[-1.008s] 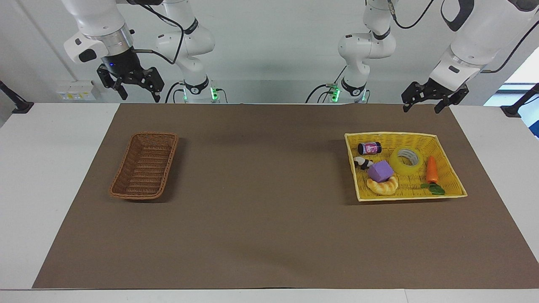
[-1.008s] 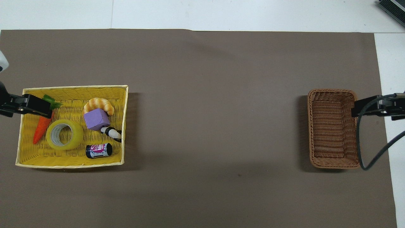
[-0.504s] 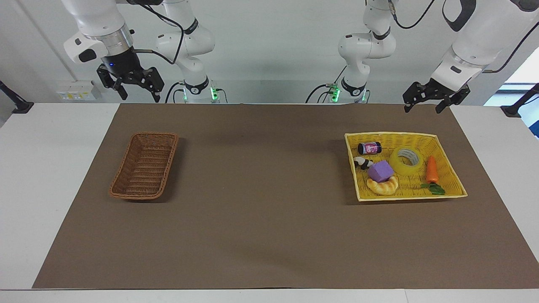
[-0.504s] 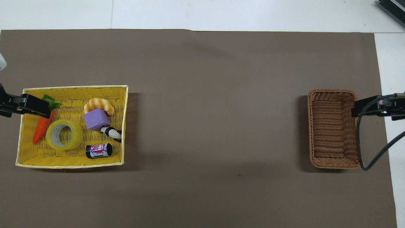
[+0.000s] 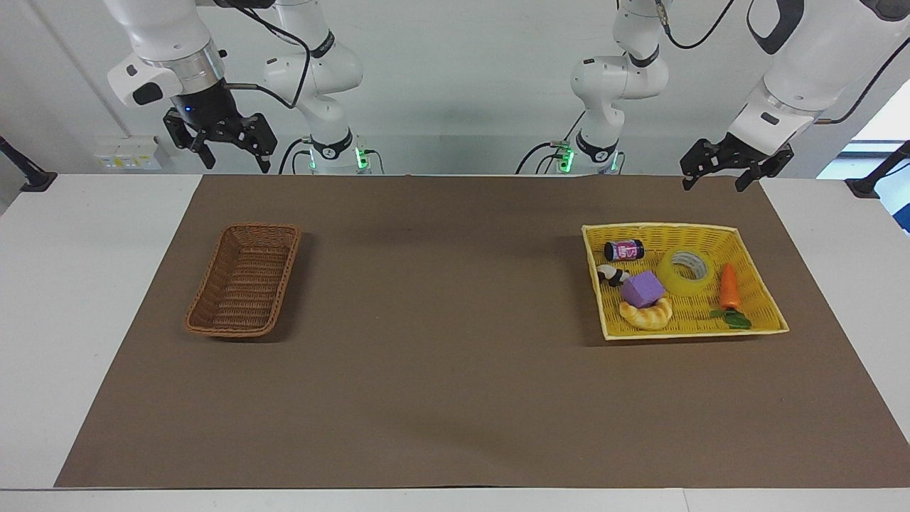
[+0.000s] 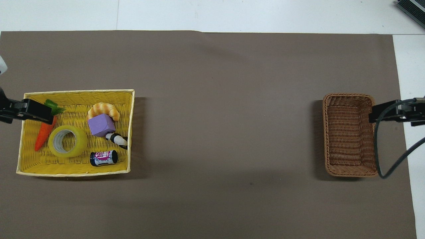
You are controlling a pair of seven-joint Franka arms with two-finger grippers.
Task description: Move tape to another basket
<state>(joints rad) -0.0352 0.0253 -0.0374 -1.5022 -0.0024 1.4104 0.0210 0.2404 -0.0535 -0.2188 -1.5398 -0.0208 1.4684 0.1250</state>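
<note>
- Facing view shows a wide bare stretch of the brown mat between the two baskets; the whole lower third of the frame is free too.
- One dark-brown wicker basket sits at the middle left of this frame, with nothing in it. Its rim stands well inside the mat's edge.
- One yellow tray basket sits at the middle right, also inside the mat's edge.
- In the yellow tray basket I count six things: one tape, one orange carrot toy, one purple block, one croissant toy, one small dark can, and one small black-and-white toy.
- The tape lies flat with its hole upward, in the upper part of the tray, between the can and the carrot toy. Nothing grips it.
- Left gripper hangs in the air at the upper right of the frame, over the mat's top edge, above the tray. Its fingers are spread wide and hold nothing.
- Right gripper hangs at the upper left, above the table's top edge, with fingers also spread wide and without load.
- Overhead view shows only a black part of each gripper, at the frame's left and right edges.
</note>
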